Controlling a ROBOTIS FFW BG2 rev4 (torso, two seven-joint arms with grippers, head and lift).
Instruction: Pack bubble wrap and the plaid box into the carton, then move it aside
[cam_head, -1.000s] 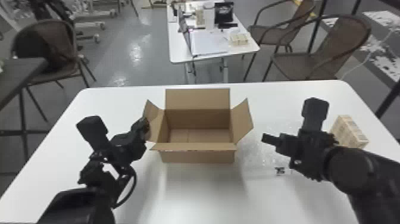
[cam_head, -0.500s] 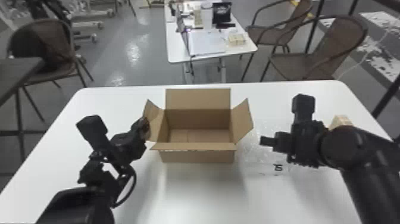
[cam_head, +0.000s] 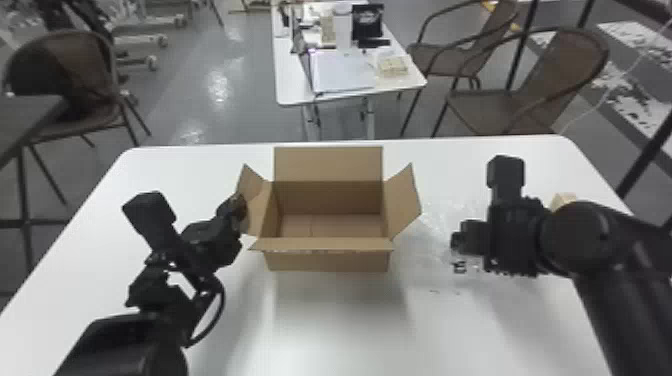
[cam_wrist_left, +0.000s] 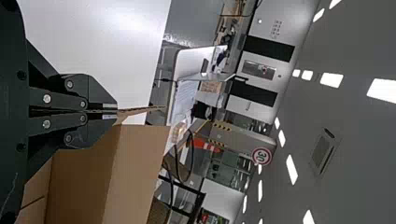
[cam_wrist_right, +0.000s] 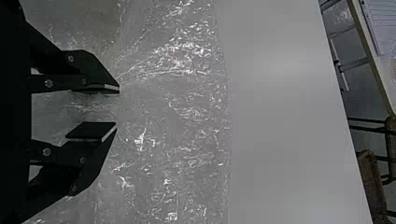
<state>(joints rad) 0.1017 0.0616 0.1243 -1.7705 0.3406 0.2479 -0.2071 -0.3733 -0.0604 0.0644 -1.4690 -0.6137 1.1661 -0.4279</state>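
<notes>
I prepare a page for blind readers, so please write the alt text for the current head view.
An open carton stands on a white table, its left flap pinched by the left gripper, while the right gripper is over clear bubble wrap to the carton's right. The plaid box is partly hidden behind the right arm.

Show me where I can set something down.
Bare: the table in front of the carton, between left arm and right arm; also the far left corner. Crowded: right of the carton, with bubble wrap, right gripper and plaid box.
</notes>
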